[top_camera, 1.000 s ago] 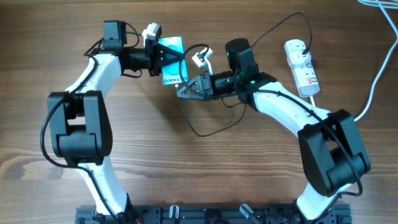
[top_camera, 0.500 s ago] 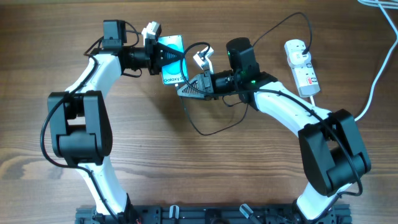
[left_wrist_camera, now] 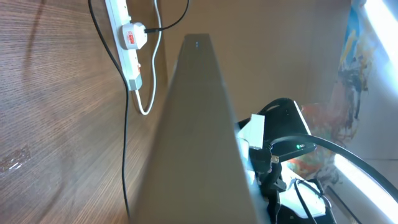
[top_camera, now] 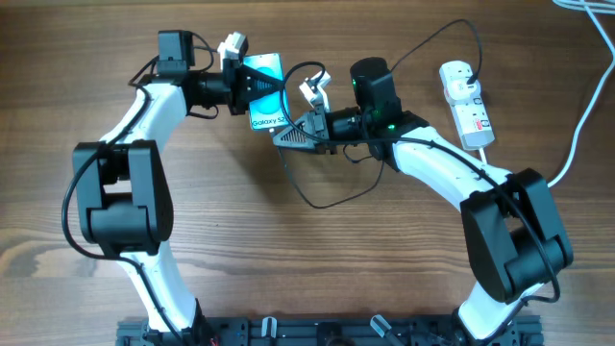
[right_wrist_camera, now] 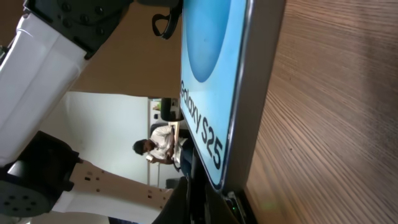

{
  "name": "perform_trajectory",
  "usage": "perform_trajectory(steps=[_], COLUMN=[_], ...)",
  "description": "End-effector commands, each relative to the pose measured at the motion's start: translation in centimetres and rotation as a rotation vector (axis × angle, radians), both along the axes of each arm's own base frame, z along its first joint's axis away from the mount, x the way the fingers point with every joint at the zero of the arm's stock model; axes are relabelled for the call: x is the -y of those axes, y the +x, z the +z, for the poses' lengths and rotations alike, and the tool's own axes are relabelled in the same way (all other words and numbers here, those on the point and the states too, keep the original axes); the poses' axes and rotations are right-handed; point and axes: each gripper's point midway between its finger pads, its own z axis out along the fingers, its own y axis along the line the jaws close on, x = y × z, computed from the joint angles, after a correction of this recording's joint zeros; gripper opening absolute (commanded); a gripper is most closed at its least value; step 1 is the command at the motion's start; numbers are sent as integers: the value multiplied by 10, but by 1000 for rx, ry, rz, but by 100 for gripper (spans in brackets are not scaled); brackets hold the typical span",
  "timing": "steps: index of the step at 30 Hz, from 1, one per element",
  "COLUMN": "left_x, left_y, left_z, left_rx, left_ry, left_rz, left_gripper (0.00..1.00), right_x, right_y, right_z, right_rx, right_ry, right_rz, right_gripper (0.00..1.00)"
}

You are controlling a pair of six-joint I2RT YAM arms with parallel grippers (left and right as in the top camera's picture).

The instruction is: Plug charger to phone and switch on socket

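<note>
My left gripper (top_camera: 248, 86) is shut on the phone (top_camera: 267, 96) and holds it flat, screen up, above the table. In the right wrist view the phone's turquoise screen (right_wrist_camera: 208, 68) reads "Galaxy S25". My right gripper (top_camera: 291, 135) is shut on the charger's small black connector (right_wrist_camera: 208, 198), which sits right at the phone's bottom edge; I cannot tell if it is seated. The thin black charger cable (top_camera: 327, 200) loops back to the white socket (top_camera: 468, 108). In the left wrist view the phone's side edge fills the middle, with the socket (left_wrist_camera: 127, 43) beyond.
The socket's thick white lead (top_camera: 581, 115) runs off at the far right. The black cable arcs over the table behind the right arm (top_camera: 432, 159) and loops below both grippers. Bare wooden tabletop (top_camera: 317, 279) lies toward the front.
My right gripper has moved a little up and left with the connector, closing on the phone's bottom edge. The left gripper and phone have stayed put.
</note>
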Motion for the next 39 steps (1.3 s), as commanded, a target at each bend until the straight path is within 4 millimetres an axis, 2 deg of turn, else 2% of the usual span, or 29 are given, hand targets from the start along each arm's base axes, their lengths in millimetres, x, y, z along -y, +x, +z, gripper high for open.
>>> perform_trajectory(steps=[1, 11, 16, 39], left_x=[8, 8, 8, 9], left_y=[-12, -12, -12, -17], left_z=[18, 18, 18, 15], left_rx=[31, 31, 30, -52], left_ry=[-50, -50, -50, -51], left_rz=[-52, -52, -52, -53], left_gripper=[4, 4, 4, 4], right_x=[7, 8, 8, 8], right_y=[32, 44, 43, 43], right_z=[12, 8, 7, 7], right_rx=[72, 94, 157, 161], right_ry=[-12, -40, -43, -42], right_rz=[-130, -197, -179, -176], right_gripper=[4, 4, 4, 4])
